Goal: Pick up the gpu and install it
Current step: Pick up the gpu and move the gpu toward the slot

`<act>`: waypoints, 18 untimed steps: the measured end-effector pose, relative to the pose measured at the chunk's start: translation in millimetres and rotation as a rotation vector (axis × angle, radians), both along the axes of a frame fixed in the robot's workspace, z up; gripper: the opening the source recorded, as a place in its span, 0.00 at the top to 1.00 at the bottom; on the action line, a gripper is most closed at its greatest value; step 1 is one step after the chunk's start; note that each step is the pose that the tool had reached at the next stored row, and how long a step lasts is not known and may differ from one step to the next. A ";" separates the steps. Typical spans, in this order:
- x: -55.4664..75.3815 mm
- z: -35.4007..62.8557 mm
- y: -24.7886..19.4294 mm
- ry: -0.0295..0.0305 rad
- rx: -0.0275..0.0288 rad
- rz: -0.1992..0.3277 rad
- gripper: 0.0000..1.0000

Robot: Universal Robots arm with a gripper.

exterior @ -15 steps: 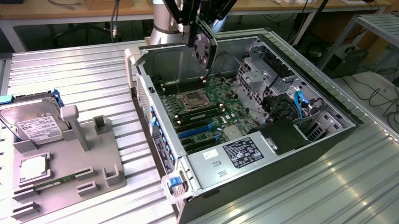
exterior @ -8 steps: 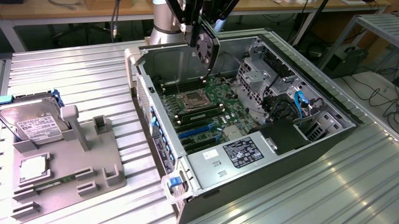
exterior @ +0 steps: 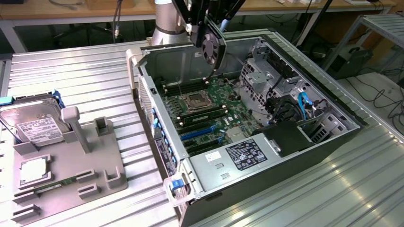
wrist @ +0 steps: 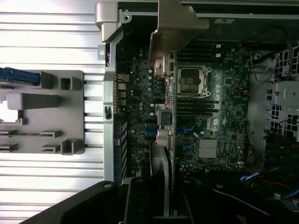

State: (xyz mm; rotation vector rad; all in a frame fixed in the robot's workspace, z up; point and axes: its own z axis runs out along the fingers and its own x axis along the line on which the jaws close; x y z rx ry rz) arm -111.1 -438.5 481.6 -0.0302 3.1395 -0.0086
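Black gripper (exterior: 207, 39) is clenched on the gpu (exterior: 212, 51), a thin flat black card with a round fan and a silver bracket (wrist: 177, 23) at one end. The card is airborne, hanging on end over the open grey metal computer case (exterior: 284, 184), at the case end nearest the arm's column. It touches nothing but the claw. The green motherboard (exterior: 215, 101) sits well below it.

My read on doing this step well:
- The long blue expansion slots (exterior: 198, 133) lie nearer the case's other end, beside the silver power supply box (exterior: 240, 158). The card isn't over them yet, so travel high enough to clear the case rim and the parts standing up on the board.
- The card looks turned away from the slot line. Square it up in the air, not at the board.
- The bracket should end up at the case wall facing the ribbed metal table (exterior: 82, 80). I can't tell which card edge carries the connector.
- The grip is at one end, so the free end can swing. Go slow, no jerks.

The grey plastic holder (exterior: 69, 163) at the table's edge carries the silver hard drive with a white label (exterior: 31, 124), well clear of the path.
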 end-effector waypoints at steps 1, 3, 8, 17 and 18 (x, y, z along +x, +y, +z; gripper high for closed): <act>0.7 -0.1 0.0 -0.0001 0.0000 0.000 0.72; 3.4 -0.1 0.0 0.0000 0.0000 0.000 0.72; 7.3 -0.3 0.0 -0.0002 0.0000 0.000 0.72; 15.1 -0.5 0.0 -0.0004 0.0001 0.000 0.72; 15.8 -0.5 0.0 -0.0004 0.0000 0.000 0.72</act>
